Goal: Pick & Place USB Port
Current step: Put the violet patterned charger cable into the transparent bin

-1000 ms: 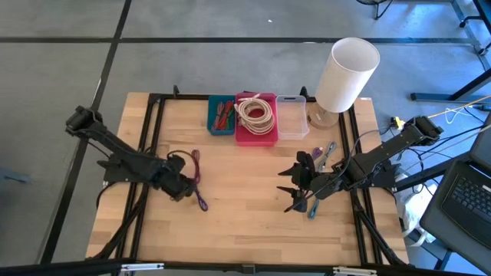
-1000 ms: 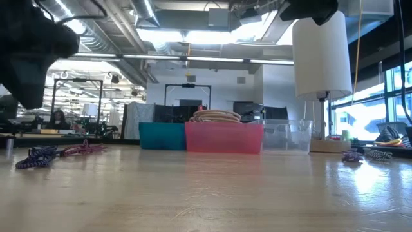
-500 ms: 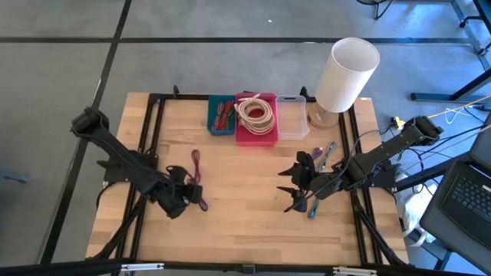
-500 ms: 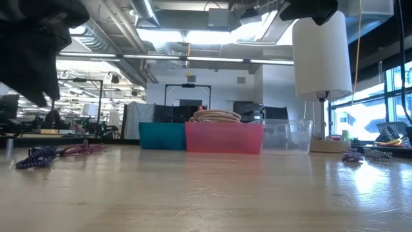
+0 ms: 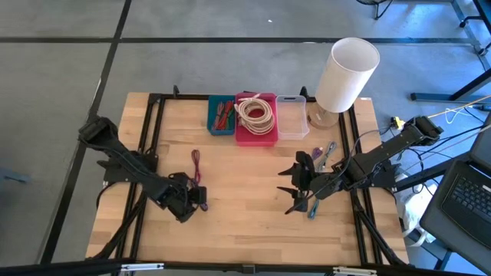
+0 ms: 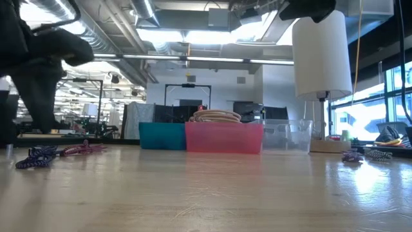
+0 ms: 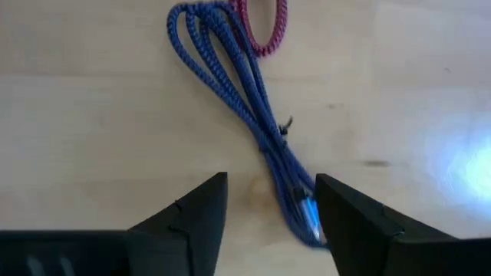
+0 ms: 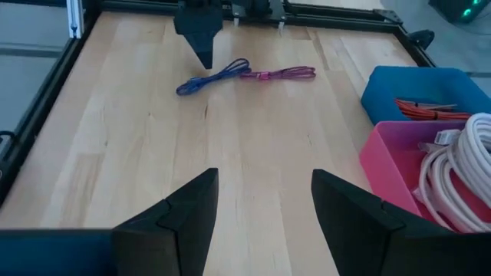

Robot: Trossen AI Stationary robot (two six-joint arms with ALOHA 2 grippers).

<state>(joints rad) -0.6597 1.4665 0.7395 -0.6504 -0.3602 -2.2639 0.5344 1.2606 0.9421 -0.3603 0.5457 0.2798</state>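
Observation:
A bundled blue braided USB cable (image 7: 253,115) lies flat on the wooden table at the left, with a pink cable (image 7: 265,27) just beyond it. Both also show in the right wrist view, the blue cable (image 8: 211,79) and the pink cable (image 8: 280,73). My left gripper (image 7: 270,180) is open, pointing down over the blue cable's plug end (image 7: 307,211), one finger on either side. In the high view my left gripper (image 5: 190,201) hides most of the cable. My right gripper (image 5: 288,192) waits open and empty at the table's right middle. My left gripper stands astride the blue cable's plug end (image 7: 305,207) from above. The plug end runs in behind one finger (image 7: 345,218), and I cannot tell whether that finger touches it.
At the far edge stand a blue bin (image 5: 221,115) with red cables, a pink bin (image 5: 256,116) with a coiled white cable, a clear bin (image 5: 291,116) and a white lamp (image 5: 345,73). More cables (image 5: 325,156) lie by my right arm. Bare wood lies between the grippers.
My left gripper has moved toward the table's near edge and a little right, and has come down over the blue cable. The cables have stayed where they were.

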